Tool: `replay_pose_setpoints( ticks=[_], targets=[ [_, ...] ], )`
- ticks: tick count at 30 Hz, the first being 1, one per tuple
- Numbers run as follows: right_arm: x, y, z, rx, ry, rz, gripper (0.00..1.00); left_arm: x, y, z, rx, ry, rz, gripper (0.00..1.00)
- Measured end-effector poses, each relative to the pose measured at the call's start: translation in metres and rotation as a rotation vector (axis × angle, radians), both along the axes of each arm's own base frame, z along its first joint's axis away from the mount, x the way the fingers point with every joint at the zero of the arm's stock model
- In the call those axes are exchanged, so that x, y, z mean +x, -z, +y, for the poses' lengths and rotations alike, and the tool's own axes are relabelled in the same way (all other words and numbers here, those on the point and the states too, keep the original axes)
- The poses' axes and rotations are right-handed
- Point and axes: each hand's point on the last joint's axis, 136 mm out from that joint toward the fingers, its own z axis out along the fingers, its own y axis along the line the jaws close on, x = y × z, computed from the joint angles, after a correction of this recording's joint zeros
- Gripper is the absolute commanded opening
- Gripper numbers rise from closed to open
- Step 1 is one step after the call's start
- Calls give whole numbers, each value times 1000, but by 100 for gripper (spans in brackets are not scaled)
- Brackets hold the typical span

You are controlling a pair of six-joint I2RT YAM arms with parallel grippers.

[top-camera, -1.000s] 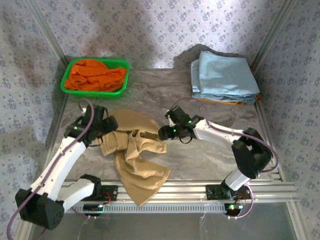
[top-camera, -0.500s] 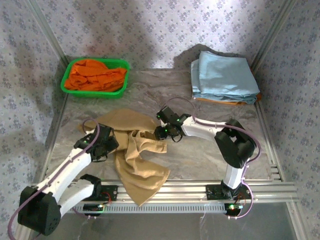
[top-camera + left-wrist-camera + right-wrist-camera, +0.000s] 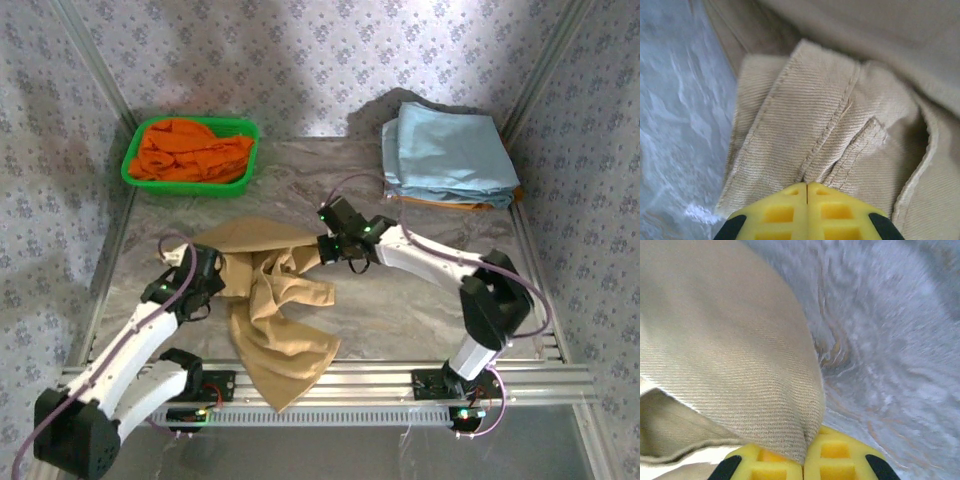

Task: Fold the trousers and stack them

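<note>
Fingers [image 3: 785,212] of the left gripper [image 3: 806,186] pinch a seamed edge of the trousers [image 3: 275,300], while the right gripper [image 3: 803,452] clamps a fold opposite. The pair lies crumpled on the table [image 3: 420,310], with folding barely begun and stacking apparently ahead.

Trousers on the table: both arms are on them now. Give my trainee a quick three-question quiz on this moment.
1. True or false: the left jaws and the right jaws are both shut on the trousers.
2. What lies in the green basket? A) an orange garment B) the trousers C) nothing
3. In which corner of the table does the light blue stack sit?
Key: 1 true; 2 A; 3 the far right corner.
</note>
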Motion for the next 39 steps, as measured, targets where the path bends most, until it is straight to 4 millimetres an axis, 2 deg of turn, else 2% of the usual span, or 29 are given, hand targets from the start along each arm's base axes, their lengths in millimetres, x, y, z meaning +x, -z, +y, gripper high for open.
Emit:
replay_pose_setpoints(
  ticks=[3,5,7,10,13,15,18,20,22,23,25,26,28,30,31,32,35,37,39],
  targets=[
    [7,-41,-12,33,20,-77,0,5,-26,14,-8,-57,-79,0],
    [11,-64,-22,42,35,-118,0,4,-32,24,4,-91,-90,0],
    [14,-79,-32,38,49,-141,0,1,-33,32,18,-113,-83,0],
    [24,-91,-52,16,86,-155,0,-5,-39,42,36,-145,-72,0],
    [42,-98,-82,-1,156,-156,0,-8,-49,56,42,-199,-86,0],
    [58,-105,-103,0,209,-158,0,-12,-51,64,41,-235,-90,0],
    [87,-114,-121,8,262,-165,2,-20,-51,72,38,-276,-88,0],
    [107,-112,-124,6,280,-157,11,-25,-53,74,30,-292,-97,0],
    [125,-103,-123,5,284,-133,39,-32,-52,75,23,-302,-102,0],
    [133,-96,-122,2,287,-117,46,-36,-52,75,20,-308,-102,0],
    [145,-81,-121,-7,294,-86,54,-43,-49,76,17,-313,-98,0],
    [148,-73,-122,-18,294,-72,57,-45,-50,76,16,-313,-99,9],
    [144,-63,-123,-36,295,-40,60,-45,-49,75,10,-307,-94,32],
    [138,-64,-122,-36,290,-40,61,-41,-44,71,2,-289,-68,51],
    [133,-65,-123,-35,289,-42,61,-37,-40,68,-1,-275,-47,57],
    [127,-67,-123,-34,288,-46,61,-33,-35,66,-7,-263,-25,61],
    [96,-69,-126,-19,286,-56,61,-13,-19,50,-7,-195,53,64],
    [73,-64,-124,-5,280,-50,59,2,-11,32,2,-123,92,66],
    [46,-51,-112,13,248,-37,58,19,-3,11,11,-47,122,71]
  ],
)
